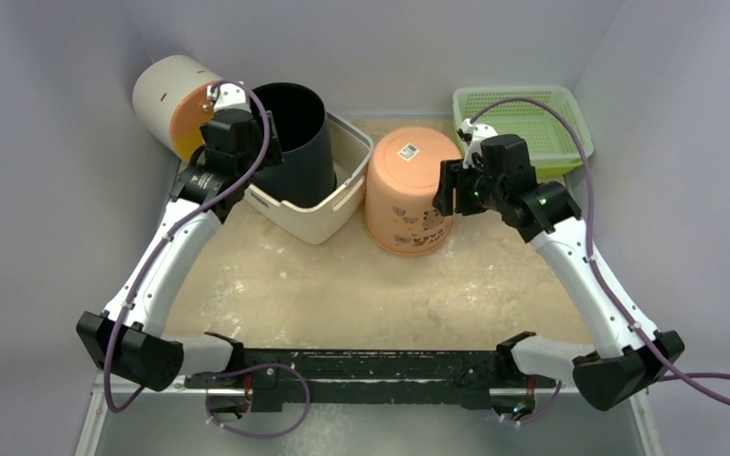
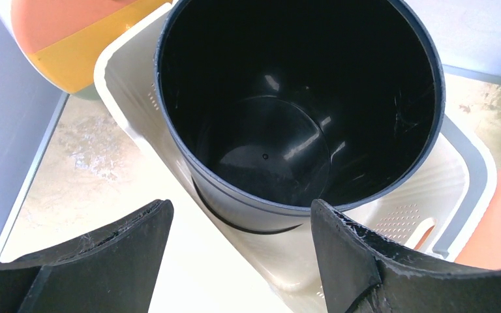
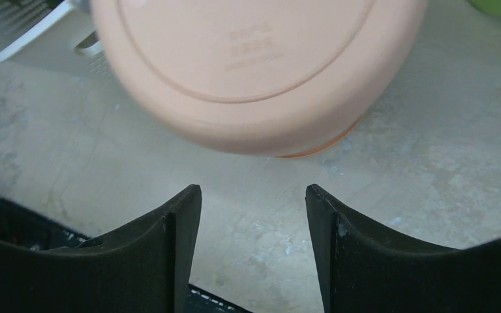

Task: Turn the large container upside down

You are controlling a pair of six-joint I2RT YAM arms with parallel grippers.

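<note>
Right end effector (image 3: 253, 190) stands partly open, empty; the peach container (image 3: 254, 65) rests inverted on the bench (image 3: 430, 163) just ahead of it. Left end effector (image 2: 241, 203) stands wide open, empty, facing an upright black container (image 2: 261, 150).

Top cam: fixed, high, behind arm bases. Looks down & fwd over whole table (image 1: 342, 285); bases at 6 o'clock, back wall at 12. Wide, far.

L wrist cam: sits over left gripper (image 2: 241, 215), close-in, aimed down into mouth of black bucket (image 2: 267, 150); own fingers at 7 & 5.

R wrist cam: over right gripper (image 3: 253, 195), v. close & low, facing peach tub (image 3: 254, 65) at 12.

Shared: top + L both get bucket & white basket (image 2: 127, 91); top + R both get tub.
</note>
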